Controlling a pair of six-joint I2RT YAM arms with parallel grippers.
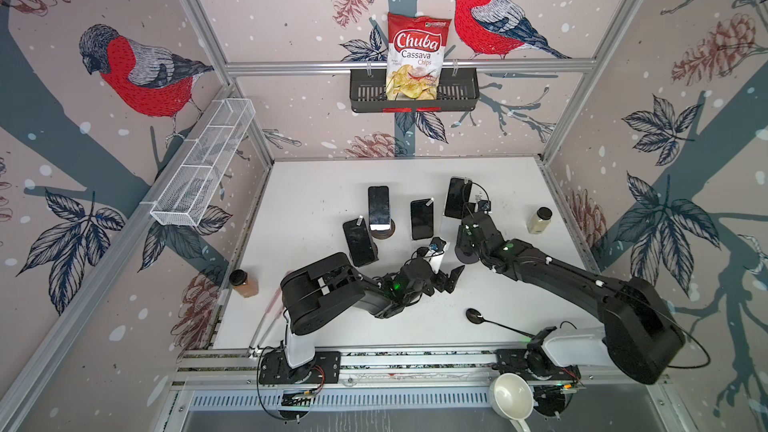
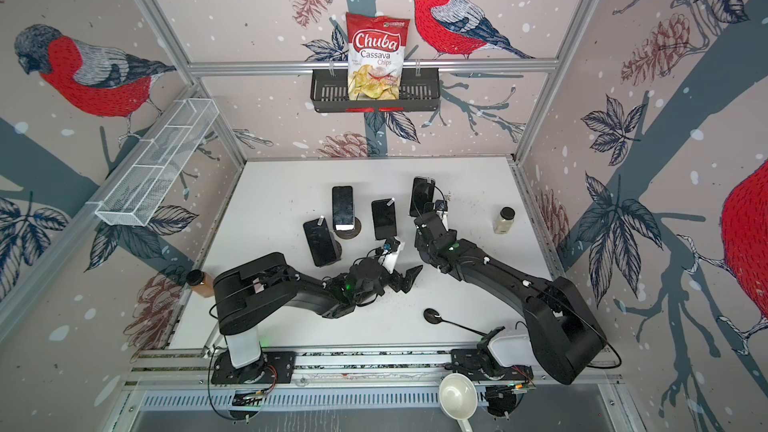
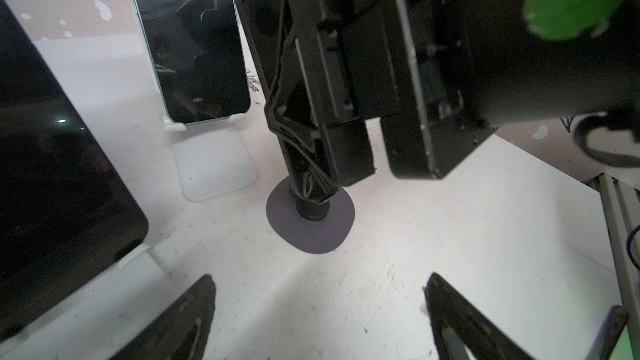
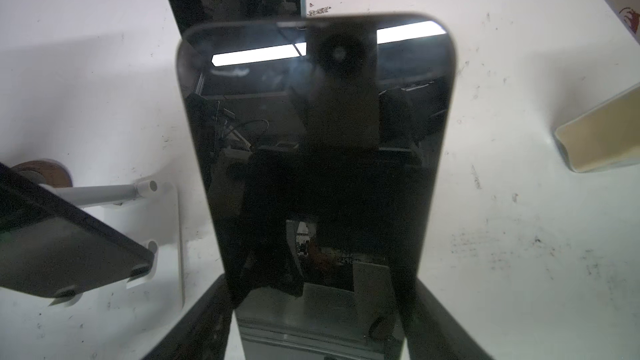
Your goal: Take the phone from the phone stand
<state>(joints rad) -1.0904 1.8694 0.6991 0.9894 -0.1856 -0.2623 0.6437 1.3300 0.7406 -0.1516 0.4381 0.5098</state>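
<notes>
Tabletop [image 1: 316,193] room is tight: five dark phones are at separate stands near its middle, leaving each arm little space.

Over it the right arm [image 1: 561,272] stretches to the stand in front of the farthest-back one on its own side. The left arm [image 1: 328,284] lies low in front of the stands, probably parked there to stay clear. Its left gripper [image 3: 320,278] has the jaws spread wide, with only bare table between them.

On that stand the phone [image 1: 457,197] is propped steeply, its screen towards the right wrist camera. This leaves both long edges free, which is likely why the grip goes across its width. At the end nearer the robot, the right gripper [image 4: 319,278] straddles it with one finger against each long edge, so the jaws look closed on the phone.

Beneath it sits the phone stand [image 3: 310,223], a black post on a round dark base. The gripper hides its cradle, so whether the phone has left it cannot be told; it appears seated.

A lift along the tilt seems wisest, since the neighbouring phone [image 1: 422,220] is just beside it and a sideways pull could knock it. On the other side a spice jar [image 1: 539,220] stands well apart.
</notes>
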